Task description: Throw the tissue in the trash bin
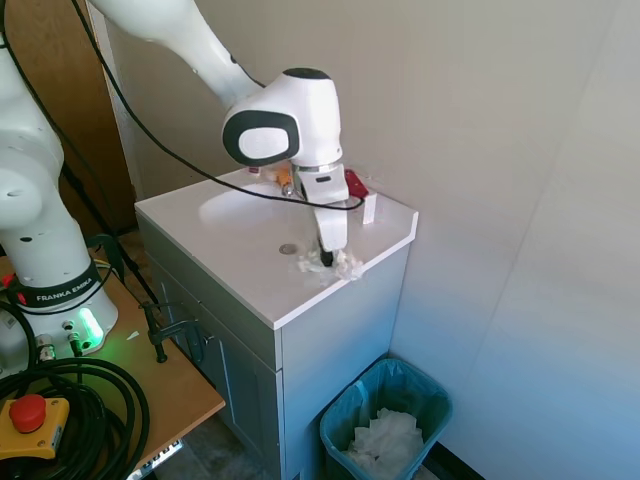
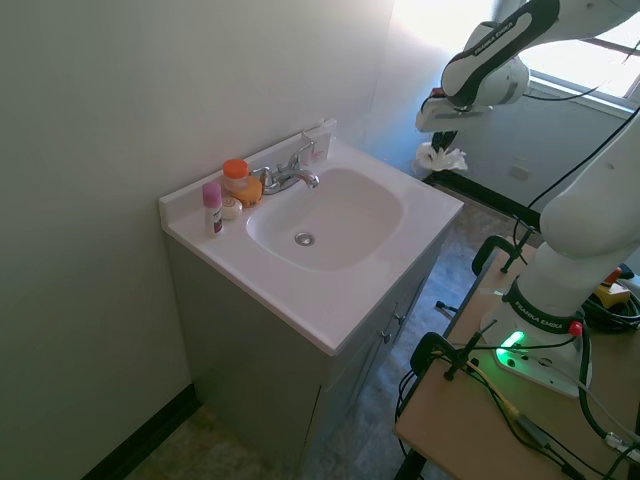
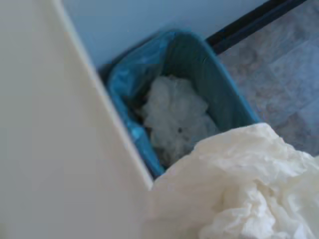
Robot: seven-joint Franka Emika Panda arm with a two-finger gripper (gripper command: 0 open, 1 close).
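Clamping the tissue (image 1: 338,264), the gripper (image 1: 327,258) points straight down at the outer edge of the vanity top (image 1: 250,280), its fingers closed narrowly on the wad. The tissue hangs ragged around the fingertips, level with that edge; in the second exterior view it sits just past the top's far corner, and whether it touches the surface I cannot tell. Below that corner, on the floor beside the cabinet (image 1: 330,370), stands the trash bin (image 1: 425,395), lined in teal plastic, with a heap of white crumpled paper (image 1: 385,442) inside. Back on the vanity top, the sink basin (image 2: 325,215) holds 1 drain, and behind it sit the faucet (image 2: 290,172), an orange-capped jar (image 2: 236,175) and a pink tube (image 2: 212,205).
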